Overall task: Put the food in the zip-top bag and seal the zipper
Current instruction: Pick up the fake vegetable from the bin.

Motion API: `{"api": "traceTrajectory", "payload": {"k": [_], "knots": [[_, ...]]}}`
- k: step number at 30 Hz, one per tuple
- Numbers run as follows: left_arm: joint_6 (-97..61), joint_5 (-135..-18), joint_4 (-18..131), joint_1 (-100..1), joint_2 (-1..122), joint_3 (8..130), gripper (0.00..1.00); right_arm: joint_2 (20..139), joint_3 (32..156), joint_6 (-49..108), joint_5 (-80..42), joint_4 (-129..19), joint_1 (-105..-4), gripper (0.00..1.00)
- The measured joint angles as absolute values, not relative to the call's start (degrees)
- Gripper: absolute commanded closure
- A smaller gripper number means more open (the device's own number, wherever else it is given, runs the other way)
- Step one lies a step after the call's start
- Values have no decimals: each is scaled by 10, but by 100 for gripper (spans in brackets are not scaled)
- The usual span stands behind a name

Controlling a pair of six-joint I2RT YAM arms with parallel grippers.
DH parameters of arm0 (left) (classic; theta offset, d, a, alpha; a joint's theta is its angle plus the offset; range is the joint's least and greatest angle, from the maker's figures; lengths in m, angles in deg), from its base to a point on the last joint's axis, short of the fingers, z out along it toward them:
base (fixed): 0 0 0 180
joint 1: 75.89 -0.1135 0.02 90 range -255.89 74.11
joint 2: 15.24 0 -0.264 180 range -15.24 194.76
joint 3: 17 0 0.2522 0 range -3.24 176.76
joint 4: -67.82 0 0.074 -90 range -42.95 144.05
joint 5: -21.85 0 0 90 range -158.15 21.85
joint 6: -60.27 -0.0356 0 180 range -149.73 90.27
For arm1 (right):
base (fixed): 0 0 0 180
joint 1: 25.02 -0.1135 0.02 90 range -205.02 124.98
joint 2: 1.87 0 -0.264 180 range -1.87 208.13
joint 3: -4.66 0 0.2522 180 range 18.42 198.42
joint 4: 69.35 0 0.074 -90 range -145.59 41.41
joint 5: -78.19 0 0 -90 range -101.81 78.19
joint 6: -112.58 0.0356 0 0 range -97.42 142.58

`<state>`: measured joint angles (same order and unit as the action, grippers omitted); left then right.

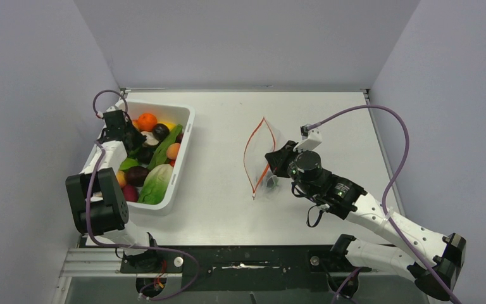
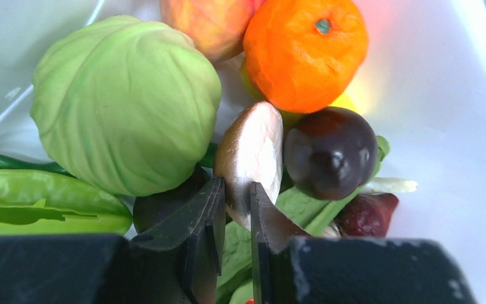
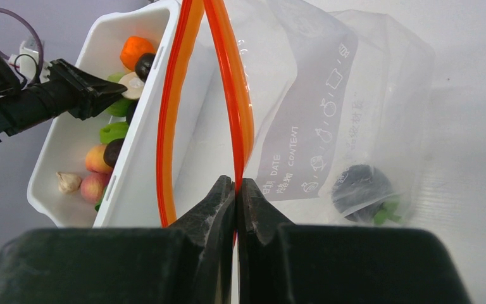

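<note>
At the left edge of the table [image 1: 329, 114] we see the left gripper [image 2: 235, 190] down in the white bin [image 1: 186, 126] among the food [image 1: 155, 183]. Its fingers are narrowed around a pale brown mushroom-shaped piece [image 2: 250, 149], seemingly pinching its lower end. Mid-table lies the zip-top bag [image 1: 262, 142], its mouth open and a dark piece [image 3: 361, 187] inside, and at the middle of the mouth's right side the right gripper [image 3: 235, 187] is clamped tight on the zipper [image 3: 176, 107].

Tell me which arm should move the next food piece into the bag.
Left. The left end effector sits in the white plastic bin, pinching a tan-and-white toy mushroom. The right end effector is shut on the red-orange zipper strip, holding the mouth of the clear plastic bag open.
</note>
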<state>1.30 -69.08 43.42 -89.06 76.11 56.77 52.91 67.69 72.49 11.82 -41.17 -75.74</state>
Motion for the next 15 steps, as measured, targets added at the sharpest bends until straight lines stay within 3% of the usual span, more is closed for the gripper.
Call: {"api": "traceTrajectory", "payload": {"k": [15], "knots": [[11, -730, 387, -880, 630, 543, 98, 533, 674, 725, 125, -408, -757, 100]]}}
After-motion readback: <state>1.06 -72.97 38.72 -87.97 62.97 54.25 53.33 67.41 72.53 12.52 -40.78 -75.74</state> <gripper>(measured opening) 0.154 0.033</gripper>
